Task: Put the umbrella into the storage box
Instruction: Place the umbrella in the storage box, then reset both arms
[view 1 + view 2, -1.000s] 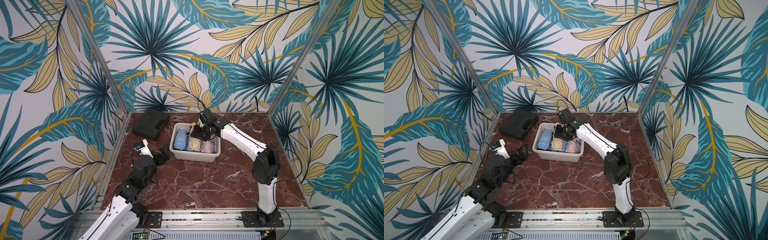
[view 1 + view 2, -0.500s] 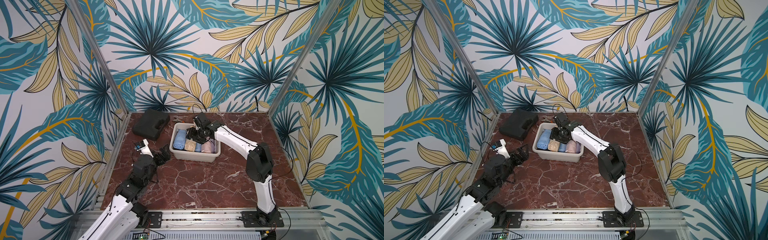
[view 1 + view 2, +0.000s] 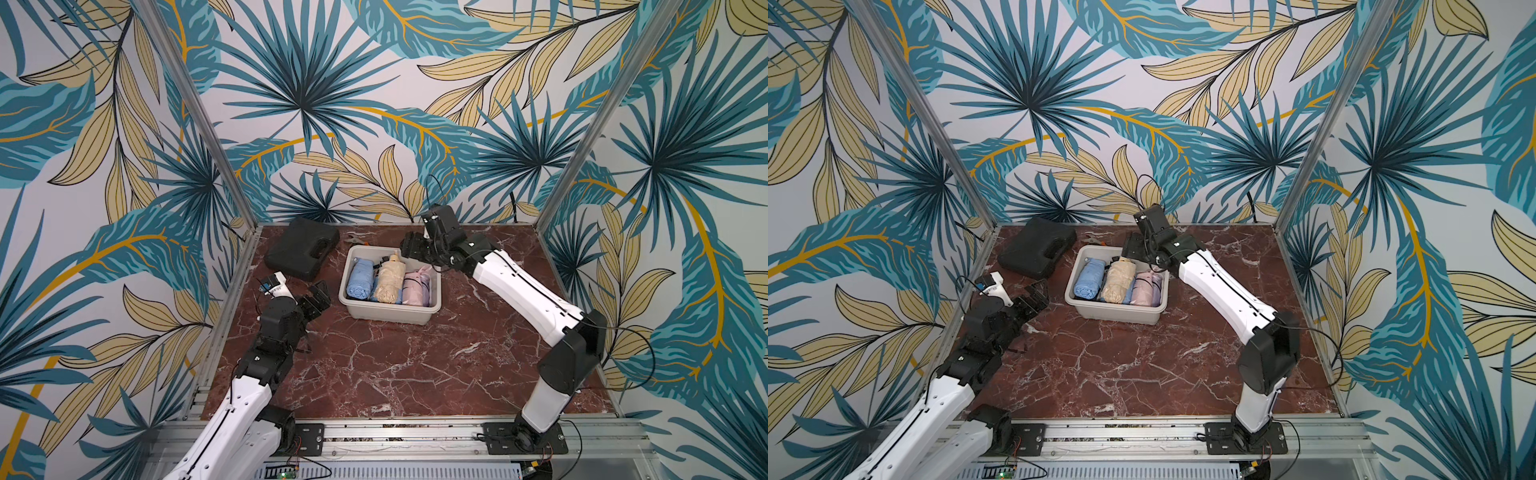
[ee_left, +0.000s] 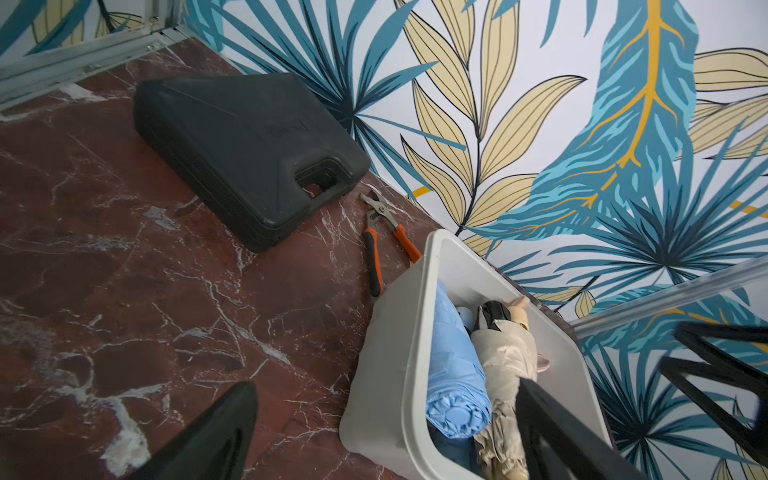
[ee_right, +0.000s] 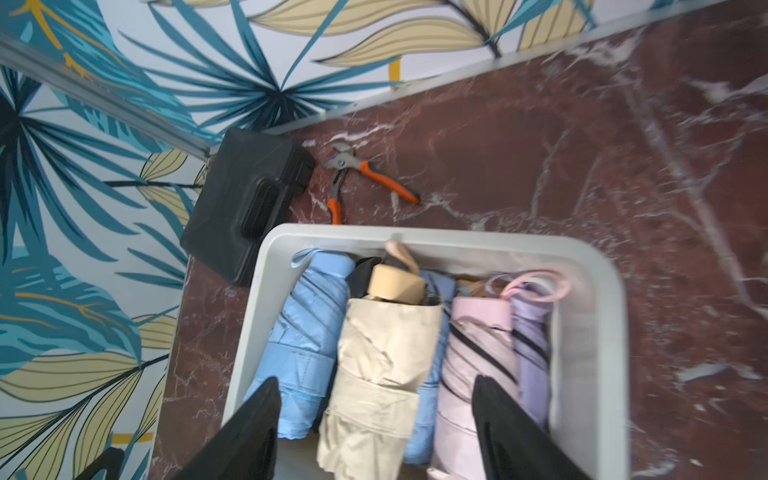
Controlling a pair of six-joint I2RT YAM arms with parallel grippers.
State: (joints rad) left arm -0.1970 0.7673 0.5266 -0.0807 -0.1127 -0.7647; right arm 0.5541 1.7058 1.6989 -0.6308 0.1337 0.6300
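Centre frame: storage box (image 3: 388, 313) contains blue umbrella (image 3: 360, 282), beige umbrella (image 3: 387, 284) and pink umbrella (image 3: 415, 286), side by side. The right gripper (image 3: 409, 251) hangs over its upper rim. A black case (image 3: 301, 253) lies to its upper left.

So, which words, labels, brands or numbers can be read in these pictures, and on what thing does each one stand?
No text can be read in any view.
black case: an embossed mark on its lid, too blurred to read.
storage box, umbrellas, pliers: no text shows on them.
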